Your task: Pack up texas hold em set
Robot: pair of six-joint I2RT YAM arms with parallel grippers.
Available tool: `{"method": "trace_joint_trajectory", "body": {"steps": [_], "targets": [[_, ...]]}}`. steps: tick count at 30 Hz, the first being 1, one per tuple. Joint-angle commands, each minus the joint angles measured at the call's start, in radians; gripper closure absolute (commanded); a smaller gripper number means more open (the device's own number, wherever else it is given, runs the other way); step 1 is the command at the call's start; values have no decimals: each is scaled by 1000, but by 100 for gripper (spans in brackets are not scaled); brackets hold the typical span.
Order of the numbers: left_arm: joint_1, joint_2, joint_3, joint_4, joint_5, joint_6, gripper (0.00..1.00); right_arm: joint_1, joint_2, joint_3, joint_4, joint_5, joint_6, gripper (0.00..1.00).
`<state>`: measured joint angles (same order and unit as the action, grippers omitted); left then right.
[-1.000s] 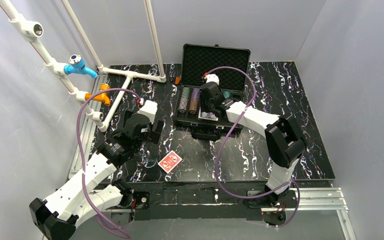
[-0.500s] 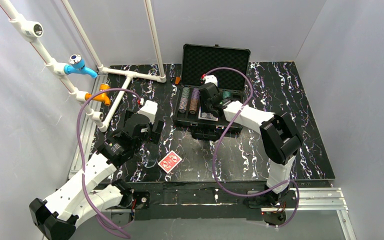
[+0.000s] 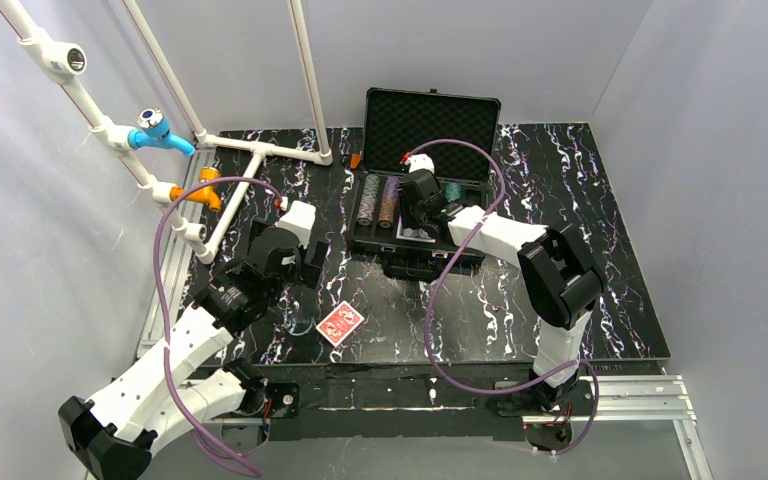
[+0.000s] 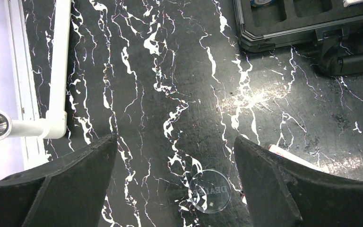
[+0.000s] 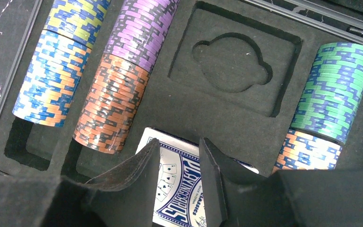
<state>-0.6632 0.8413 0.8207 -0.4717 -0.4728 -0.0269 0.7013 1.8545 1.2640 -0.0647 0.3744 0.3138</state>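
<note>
1 blue-backed deck (image 5: 177, 189) lies under half-open, empty right hand (image 5: 178, 142); left hand (image 4: 176, 138) wide open.

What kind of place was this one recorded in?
Probably a lab test booth, not a home: plain grey walls close in the marbled table, a white pipe frame stands alongside, and two robot arms sit by metal rails.

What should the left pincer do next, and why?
Probably move to the red-backed deck and lower over it. That deck lies on the table, outside the briefcase, close to the left pincer, which hangs open and empty. The right pincer is busy over the blue deck in the briefcase.
</note>
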Motion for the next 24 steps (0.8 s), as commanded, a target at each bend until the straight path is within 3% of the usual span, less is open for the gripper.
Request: {"method": "trace_joint_trajectory", "body": {"steps": [1, 10, 16, 24], "targets": [[-3, -8, 31, -1, -3, 5, 7, 9, 4, 12, -28, -46, -18, 55], [-1, -7, 31, 0, -4, 5, 8, 9, -62, 84, -90, -13, -64, 48], [-2, -7, 32, -1, -1, 4, 8, 9, -130, -48, -93, -5, 17, 52], [-3, -13, 29, -2, -7, 7, 8, 9, -82, -116, -124, -12, 61, 52]]}}
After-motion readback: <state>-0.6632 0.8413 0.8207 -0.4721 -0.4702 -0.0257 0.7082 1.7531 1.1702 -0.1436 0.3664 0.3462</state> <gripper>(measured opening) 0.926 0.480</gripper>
